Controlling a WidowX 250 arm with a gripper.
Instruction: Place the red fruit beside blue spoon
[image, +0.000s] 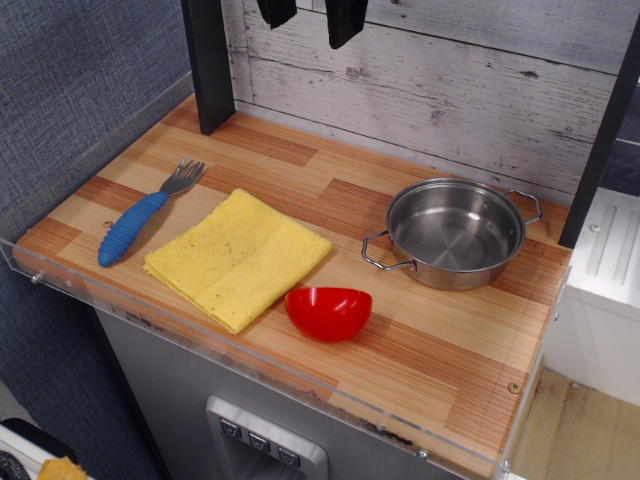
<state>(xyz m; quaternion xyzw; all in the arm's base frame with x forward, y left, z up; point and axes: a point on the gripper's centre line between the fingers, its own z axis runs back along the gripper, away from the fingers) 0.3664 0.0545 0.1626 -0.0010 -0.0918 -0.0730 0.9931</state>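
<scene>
The red fruit (328, 311) is a glossy red rounded piece lying on the wooden counter near the front edge, just right of the yellow cloth. The blue spoon (146, 215) has a ribbed blue handle and a grey pronged head; it lies at the far left of the counter, left of the cloth. My gripper (311, 18) hangs at the top of the view, high above the back of the counter. Only its two dark fingertips (344, 20) show, apart with nothing between them. It is far from both the fruit and the spoon.
A folded yellow cloth (238, 257) lies between spoon and fruit. A steel pot (455, 232) with two handles stands at the right. A dark post (208, 62) rises at the back left. A clear plastic rim (200, 335) edges the counter's front and left.
</scene>
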